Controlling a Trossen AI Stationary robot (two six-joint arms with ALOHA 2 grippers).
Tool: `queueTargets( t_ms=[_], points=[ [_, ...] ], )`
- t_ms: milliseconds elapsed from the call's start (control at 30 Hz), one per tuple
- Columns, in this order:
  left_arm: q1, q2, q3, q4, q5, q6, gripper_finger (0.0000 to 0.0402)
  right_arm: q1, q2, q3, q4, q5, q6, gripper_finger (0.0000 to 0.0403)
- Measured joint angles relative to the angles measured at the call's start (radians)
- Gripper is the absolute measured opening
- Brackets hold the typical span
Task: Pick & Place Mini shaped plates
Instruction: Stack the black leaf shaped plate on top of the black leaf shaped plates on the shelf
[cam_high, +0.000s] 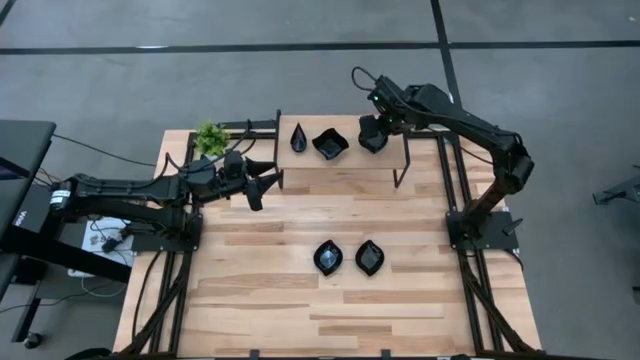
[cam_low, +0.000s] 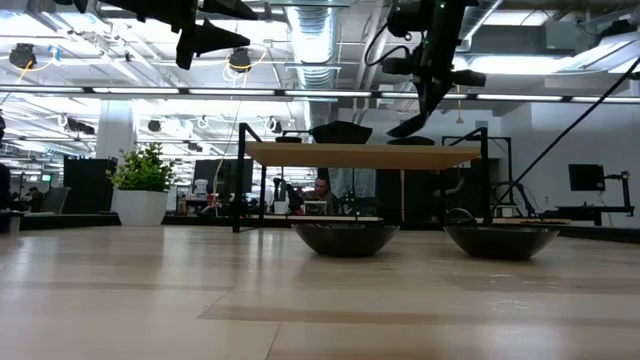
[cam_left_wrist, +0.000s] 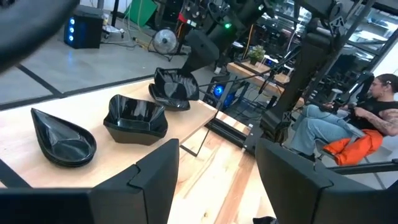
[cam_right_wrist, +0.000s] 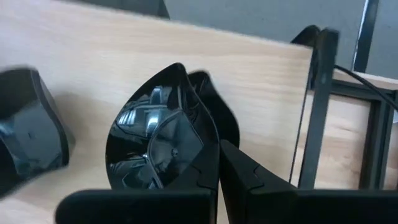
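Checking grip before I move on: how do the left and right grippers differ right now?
The left gripper is open and empty, beside the shelf; the right gripper is shut on a leaf-shaped plate over the shelf's right end. The left points along the table, the right points down. Both are dark two-finger grippers.

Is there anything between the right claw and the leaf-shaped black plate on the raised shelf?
No. The right claw is shut on the rim of the glossy black leaf-shaped plate, which sits on top of the stack at the right end of the raised wooden shelf. The wavy-edged square black dish stands apart beside it.
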Motion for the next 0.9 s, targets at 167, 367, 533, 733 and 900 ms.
queueTargets(
  t_ms=[167, 367, 533, 733, 900],
  points=[
    [0.0, 0.0, 0.0, 0.005, 0.0, 0.0, 0.0214, -0.013, -0.03, 0.0, 0.008, 0.027, 0.032, 0.0],
    [0.0, 0.0, 0.0, 0.011, 0.0, 0.009, 0.0214, -0.003, -0.129, -0.115, 0.148, 0.055, 0.045, 0.0],
    [0.0, 0.0, 0.0, 0.013, 0.0, 0.017, 0.0214, 0.0, -0.261, -0.33, 0.344, 0.008, 0.061, 0.0],
    [0.0, 0.0, 0.0, 0.016, 0.0, 0.019, 0.0214, -0.012, -0.355, -0.482, 0.538, -0.027, 0.055, 0.0],
    [0.0, 0.0, 0.0, 0.016, 0.008, 0.019, 0.0214, -0.034, -0.335, -0.51, 0.546, -0.048, 0.05, 0.0]
  ],
)
